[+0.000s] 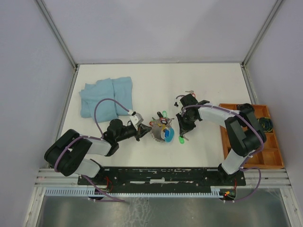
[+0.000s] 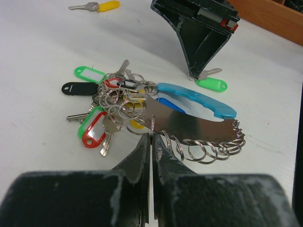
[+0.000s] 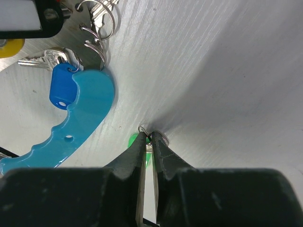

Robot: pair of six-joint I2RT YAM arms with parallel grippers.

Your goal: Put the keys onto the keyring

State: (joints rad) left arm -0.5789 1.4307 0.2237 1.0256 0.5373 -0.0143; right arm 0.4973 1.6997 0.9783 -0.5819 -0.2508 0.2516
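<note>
the left jaws are pinched shut on the near edge of the keyring, a silver plate with a blue grip. the right jaws, almost closed, nip the green-tagged key lying on the table just beside it. other keys bunch against the plate.

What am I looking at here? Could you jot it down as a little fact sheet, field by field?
Left jaws: shut on the keyring holder, at its metal edge
Right jaws: shut on the green-tagged key, low at the table
At the holder: bunch of tagged keys
Loose: yellow-tagged key
Elsewhere: blue cloth, wooden tray
</note>
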